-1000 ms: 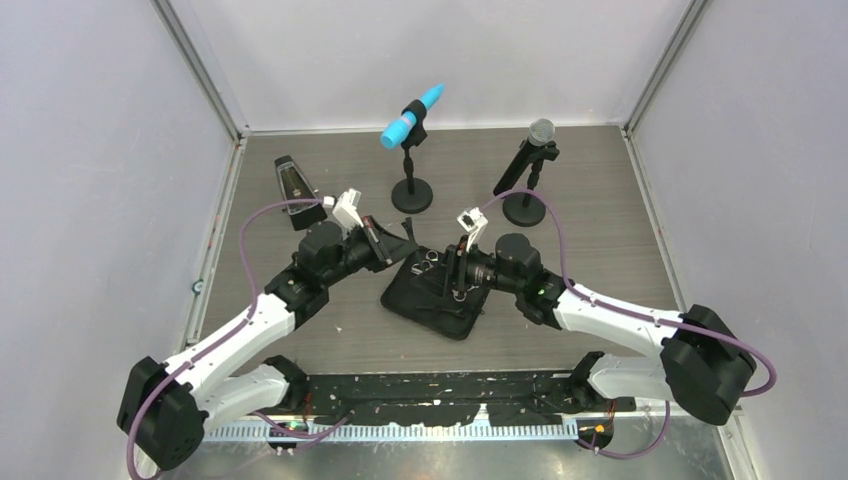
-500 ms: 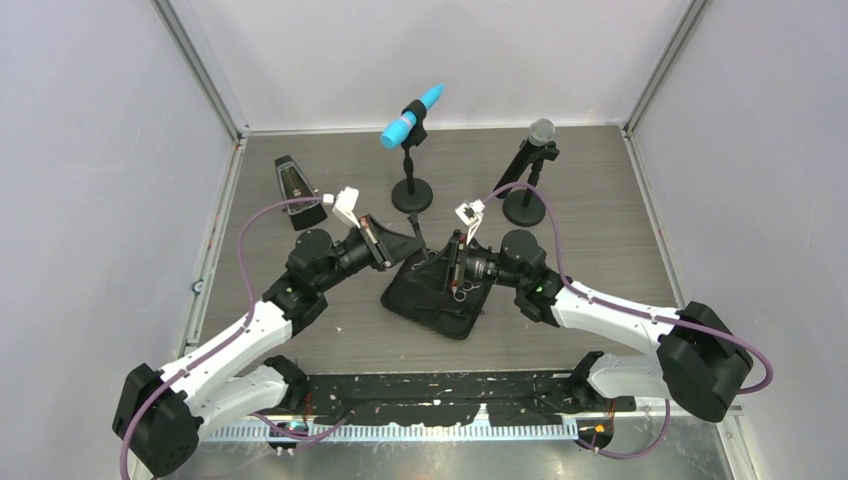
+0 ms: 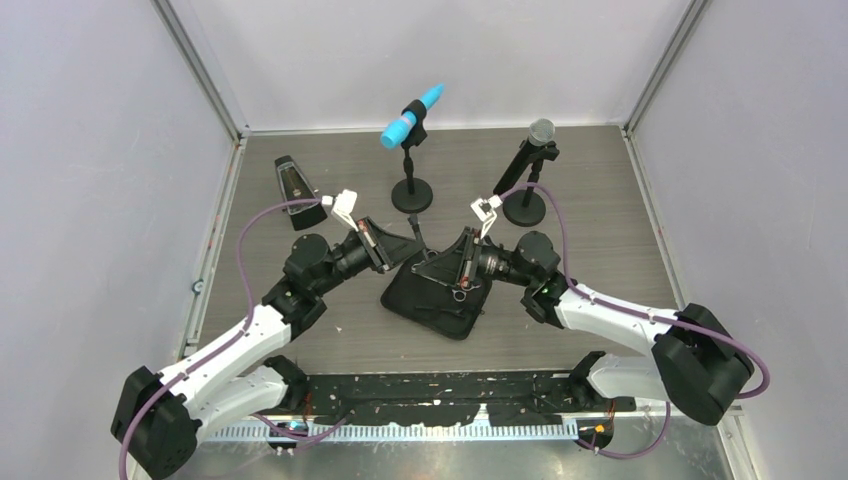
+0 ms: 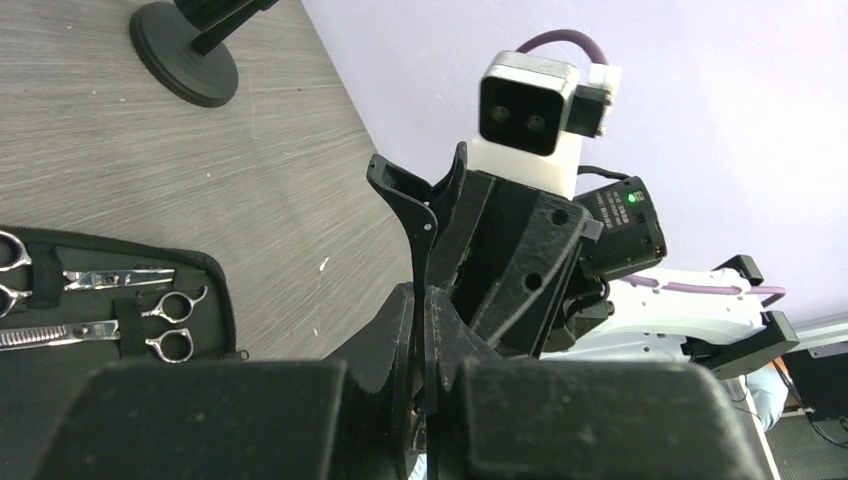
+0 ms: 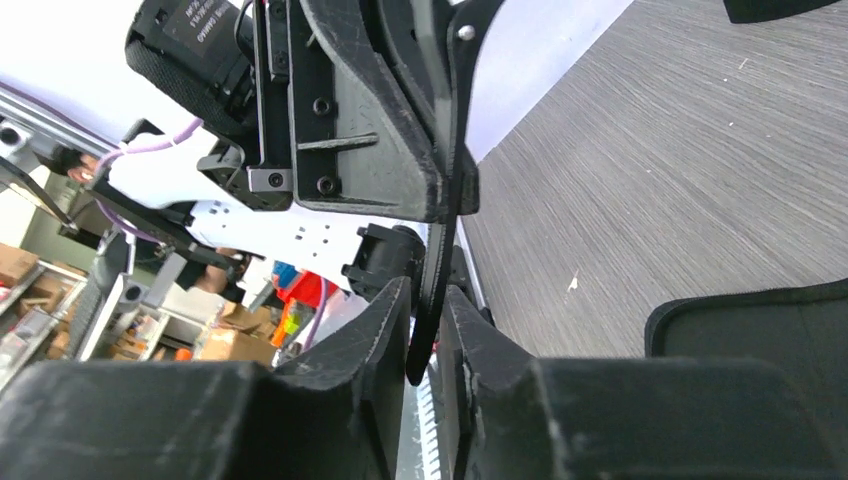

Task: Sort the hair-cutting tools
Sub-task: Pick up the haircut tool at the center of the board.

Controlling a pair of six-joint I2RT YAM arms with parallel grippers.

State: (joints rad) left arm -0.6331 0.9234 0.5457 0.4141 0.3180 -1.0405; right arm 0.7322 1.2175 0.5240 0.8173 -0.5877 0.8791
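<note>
Grey bench, zip case at centre: right tool is still closing beside left tool, which is clamped on one thin black strip.

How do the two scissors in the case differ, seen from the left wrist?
The upper scissors have rings at the picture's left, blades pointing right; the lower scissors lie reversed. The lower blade looks toothed, the upper plain. Both are silver, shut, lying in the black case.
</note>
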